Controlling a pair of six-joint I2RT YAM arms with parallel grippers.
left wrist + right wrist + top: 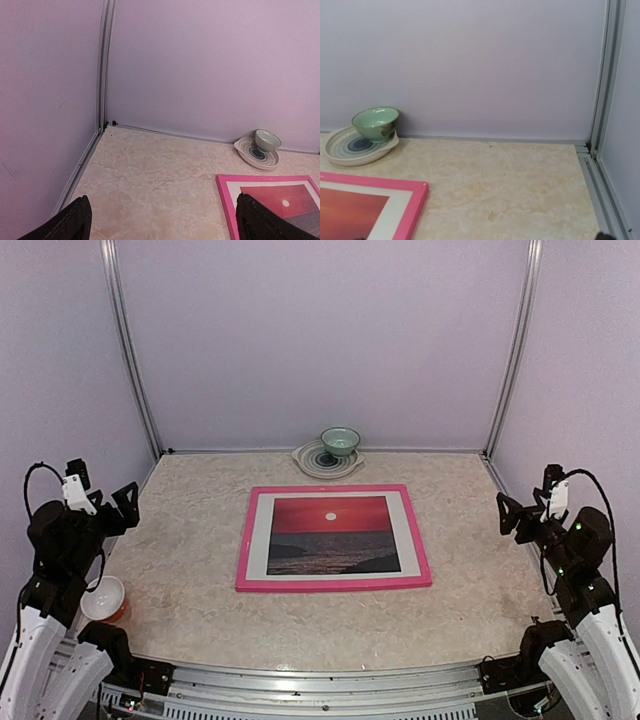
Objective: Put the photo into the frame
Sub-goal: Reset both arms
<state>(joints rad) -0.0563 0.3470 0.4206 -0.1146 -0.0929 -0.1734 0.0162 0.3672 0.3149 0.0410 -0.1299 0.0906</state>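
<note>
The photo (333, 532) already lies in the frame (335, 583), so the job looks done (left gripper (165, 222) spread, right gripper (508, 512) spread too); arms should just keep clear.

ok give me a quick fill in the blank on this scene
1. The frame around the photo is ____.
2. The mat between them is ____.
3. The bowl on the plate is ____.
4. The left gripper holds nothing and is ____.

Missing words: pink; white; green; open
</note>
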